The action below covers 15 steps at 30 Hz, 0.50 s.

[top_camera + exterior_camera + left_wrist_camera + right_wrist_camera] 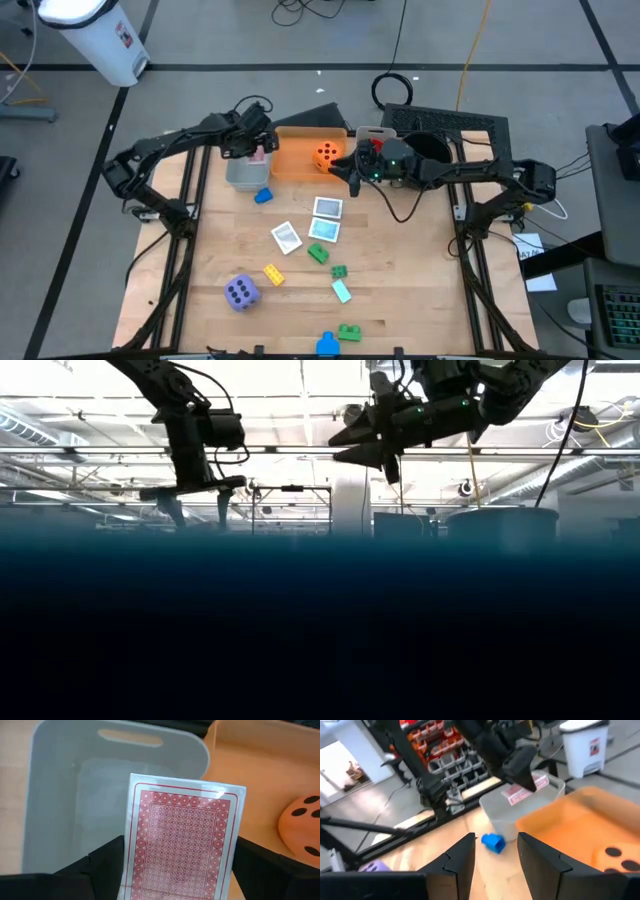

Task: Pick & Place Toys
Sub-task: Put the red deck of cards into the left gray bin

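Red-backed card (180,845) stands upright in left end effector (255,150), above grey bin (60,800).

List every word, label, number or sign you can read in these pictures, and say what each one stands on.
No text can be read in any view.
White bin on the floor: a red label, too small to read.
Card over the grey bin: a red patterned back, no words.
Orange die and purple die: dark pips only, no numerals.
Picture cards on the table: prints too small to make out.
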{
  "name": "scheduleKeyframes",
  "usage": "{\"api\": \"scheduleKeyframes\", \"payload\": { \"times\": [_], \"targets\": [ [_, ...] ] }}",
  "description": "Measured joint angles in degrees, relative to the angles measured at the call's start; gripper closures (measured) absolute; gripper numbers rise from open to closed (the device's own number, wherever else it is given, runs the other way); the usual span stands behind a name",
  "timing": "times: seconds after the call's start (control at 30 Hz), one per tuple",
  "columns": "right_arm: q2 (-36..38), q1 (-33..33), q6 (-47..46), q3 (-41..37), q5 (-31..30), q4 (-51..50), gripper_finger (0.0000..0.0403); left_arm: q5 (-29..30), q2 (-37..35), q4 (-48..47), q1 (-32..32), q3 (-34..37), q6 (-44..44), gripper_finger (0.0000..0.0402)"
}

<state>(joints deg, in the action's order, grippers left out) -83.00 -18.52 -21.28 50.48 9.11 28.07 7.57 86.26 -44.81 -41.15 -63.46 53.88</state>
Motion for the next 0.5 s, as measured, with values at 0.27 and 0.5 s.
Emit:
{"api": "scheduleKeyframes", "payload": {
  "times": [0.27,0.5],
  "targets": [
    [0.0,-2.1,-0.1,0.0,4.9,-5.0,0.0261,-0.5,4.5,0.3,-0.7,0.0,1.0,0.0075],
    [0.0,-2.1,0.0,0.0,4.9,-8.1,0.0261,-2.0,7.0,1.9,-3.5,0.0,-1.2,0.0095]
  ]
}}
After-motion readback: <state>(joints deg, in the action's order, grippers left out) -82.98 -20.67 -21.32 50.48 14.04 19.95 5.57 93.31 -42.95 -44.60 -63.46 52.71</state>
